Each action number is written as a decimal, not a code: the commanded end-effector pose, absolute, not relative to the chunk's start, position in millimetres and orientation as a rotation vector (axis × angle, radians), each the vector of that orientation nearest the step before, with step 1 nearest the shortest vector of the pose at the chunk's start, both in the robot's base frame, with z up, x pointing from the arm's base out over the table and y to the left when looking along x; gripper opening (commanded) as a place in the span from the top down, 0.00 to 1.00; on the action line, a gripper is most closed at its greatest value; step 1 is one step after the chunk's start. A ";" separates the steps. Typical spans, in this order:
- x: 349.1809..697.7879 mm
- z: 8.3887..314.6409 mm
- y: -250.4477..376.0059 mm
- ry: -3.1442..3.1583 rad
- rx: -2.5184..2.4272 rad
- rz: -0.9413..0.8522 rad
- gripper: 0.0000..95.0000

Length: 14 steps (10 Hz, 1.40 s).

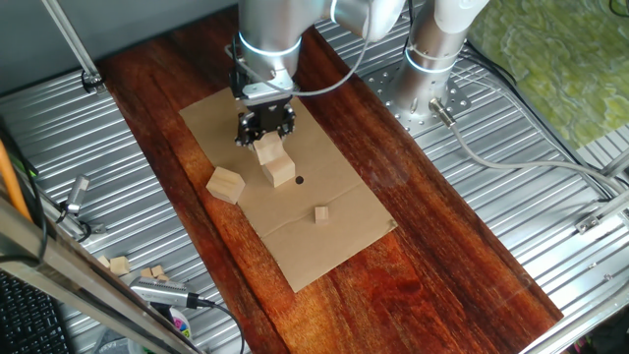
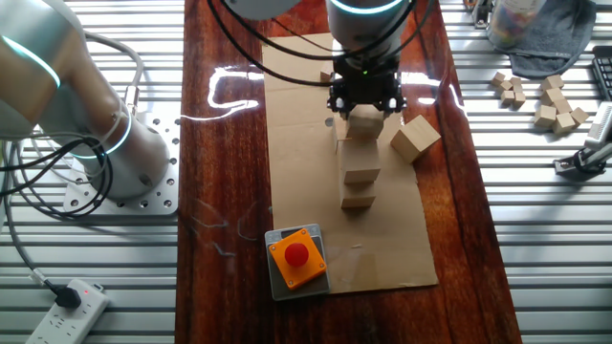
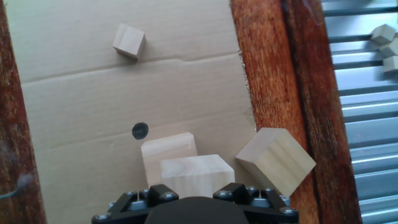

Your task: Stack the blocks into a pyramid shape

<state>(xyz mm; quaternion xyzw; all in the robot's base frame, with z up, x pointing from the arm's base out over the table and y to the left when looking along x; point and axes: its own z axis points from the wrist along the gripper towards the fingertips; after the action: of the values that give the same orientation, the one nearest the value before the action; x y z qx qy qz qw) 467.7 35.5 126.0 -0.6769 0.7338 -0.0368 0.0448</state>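
End effector (image 1: 265, 131) pinching a block (image 1: 268, 149) directly over another block (image 1: 280, 173) on the cardboard (image 1: 334, 211); placing step, next needs squaring it before release; loose block (image 1: 225, 185) lies beside.

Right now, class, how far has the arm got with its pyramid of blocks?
Well under way. A lower pyramid layer already stands on the cardboard sheet. In hand: the gripper holds one block just above the blocks stacked on the sheet. Left: a loose block lies tilted beside them, apart, and must still be added. A much smaller cube sits farther off.
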 end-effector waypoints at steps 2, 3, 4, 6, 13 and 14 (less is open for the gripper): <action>467.4 123.4 35.0 2.230 -2.078 -0.122 1.00; 467.2 122.3 34.0 2.225 -2.083 -0.122 1.00; 466.9 120.9 32.9 2.221 -2.088 -0.123 1.00; 465.7 118.6 31.2 2.216 -2.094 -0.125 1.00; 461.7 109.7 30.0 2.205 -2.099 -0.131 1.00; 461.5 109.2 29.9 2.204 -2.099 -0.131 1.00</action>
<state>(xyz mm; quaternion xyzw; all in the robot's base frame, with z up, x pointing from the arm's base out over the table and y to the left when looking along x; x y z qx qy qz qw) 460.3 29.8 107.8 -0.6896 0.7213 -0.0422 0.0477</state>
